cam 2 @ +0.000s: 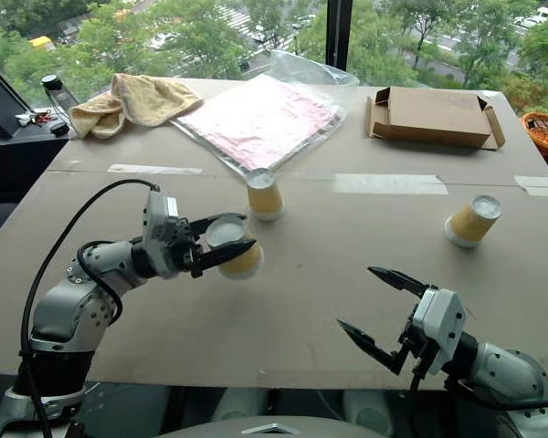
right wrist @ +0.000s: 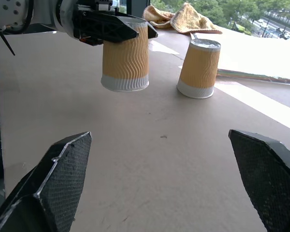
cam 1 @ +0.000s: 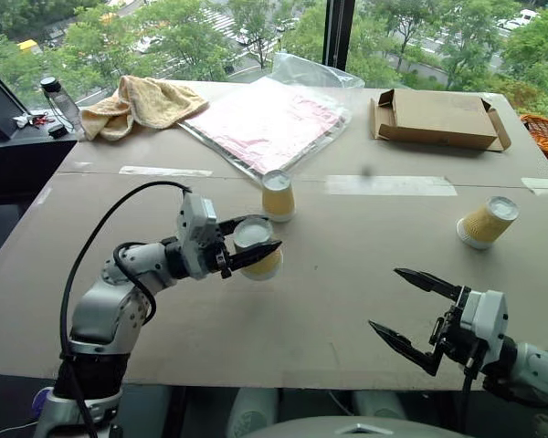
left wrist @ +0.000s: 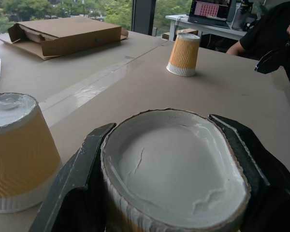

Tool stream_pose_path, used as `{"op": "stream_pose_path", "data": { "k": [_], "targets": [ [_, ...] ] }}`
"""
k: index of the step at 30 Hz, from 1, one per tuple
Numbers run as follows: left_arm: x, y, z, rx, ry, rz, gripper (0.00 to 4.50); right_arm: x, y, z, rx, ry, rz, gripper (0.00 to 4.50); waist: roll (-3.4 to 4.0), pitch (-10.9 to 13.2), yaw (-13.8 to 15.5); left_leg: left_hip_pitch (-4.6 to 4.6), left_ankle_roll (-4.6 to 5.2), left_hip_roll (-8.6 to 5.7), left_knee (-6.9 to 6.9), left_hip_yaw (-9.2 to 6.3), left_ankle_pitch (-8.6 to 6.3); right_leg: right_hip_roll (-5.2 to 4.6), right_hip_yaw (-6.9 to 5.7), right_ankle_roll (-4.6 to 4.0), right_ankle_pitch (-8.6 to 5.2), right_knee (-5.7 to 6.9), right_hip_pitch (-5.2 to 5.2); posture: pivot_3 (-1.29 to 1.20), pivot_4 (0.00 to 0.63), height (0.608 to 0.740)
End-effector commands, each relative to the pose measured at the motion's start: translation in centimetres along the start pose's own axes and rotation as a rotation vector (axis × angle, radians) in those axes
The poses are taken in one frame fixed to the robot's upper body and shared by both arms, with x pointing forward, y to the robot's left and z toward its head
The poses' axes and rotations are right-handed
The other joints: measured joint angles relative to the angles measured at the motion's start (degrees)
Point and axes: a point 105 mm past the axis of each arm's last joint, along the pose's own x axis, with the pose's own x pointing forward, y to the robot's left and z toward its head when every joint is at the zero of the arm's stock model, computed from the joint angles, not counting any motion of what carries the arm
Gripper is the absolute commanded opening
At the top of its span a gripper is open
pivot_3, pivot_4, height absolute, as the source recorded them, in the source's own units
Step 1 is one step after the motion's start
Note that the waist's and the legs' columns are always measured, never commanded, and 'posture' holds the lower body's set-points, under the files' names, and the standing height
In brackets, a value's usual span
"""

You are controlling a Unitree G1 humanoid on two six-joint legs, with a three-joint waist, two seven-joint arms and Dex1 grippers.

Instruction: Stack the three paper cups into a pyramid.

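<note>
A cardboard-covered table (cam 1: 256, 328) carries two upside-down paper cups (cam 1: 278, 195) (one near the middle, the other (cam 1: 486, 222) far right), a flat cardboard box (cam 1: 436, 119), a plastic-wrapped pink packet (cam 1: 269, 123) and a yellow towel (cam 1: 142, 102).

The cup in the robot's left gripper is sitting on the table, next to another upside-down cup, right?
Not quite. The cup in the left gripper is lifted off the table; the right wrist view shows a gap under it. It is beside another upside-down cup, which does stand on the table.
</note>
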Motion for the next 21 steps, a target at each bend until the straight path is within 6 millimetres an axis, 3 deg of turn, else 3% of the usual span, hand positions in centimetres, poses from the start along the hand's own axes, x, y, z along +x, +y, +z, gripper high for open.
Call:
{"op": "stream_pose_path", "data": {
  "k": [1, 12, 16, 21],
  "targets": [
    [3.8, -0.6, 0.6, 0.024, -0.012, -0.086, 2.42, -0.7, -0.4, 1.0, -0.039, -0.007, -0.111, 4.5, 0.01, 0.0, 0.5, -0.02, 0.0, -0.04, 0.02, -0.04, 0.0, 0.0, -0.01, 0.02, -0.01, 0.0, 0.02, 0.0, 0.15, 0.74],
    [15.1, -0.9, -0.6, 0.061, -0.037, -0.187, 2.42, -4.9, 0.7, -1.1, 0.006, 0.092, -0.313, 4.5, 0.09, 0.0, 0.4, -0.06, 0.01, -0.1, 0.09, -0.04, 0.0, 0.02, 0.06, 0.2, -0.12, 0.0, 0.02, 0.0, 0.15, 0.74],
    [16.6, -1.2, -1.3, 0.113, -0.015, -0.205, 2.42, -5.5, 1.2, -1.2, 0.0, 0.113, -0.327, 4.5, 0.09, 0.0, 0.2, -0.16, 0.01, -0.12, 0.17, -0.03, 0.0, 0.01, 0.09, 0.18, -0.18, -0.04, 0.01, 0.0, 0.15, 0.74],
    [16.9, -1.6, -2.5, 0.11, 0.008, -0.223, 2.42, -5.3, 1.1, -0.7, -0.02, 0.108, -0.328, 4.5, 0.12, 0.0, -0.2, -0.14, 0.02, -0.11, 0.13, -0.04, 0.0, 0.02, 0.1, 0.13, -0.21, -0.04, -0.02, 0.0, 0.15, 0.74]
  ]
}}
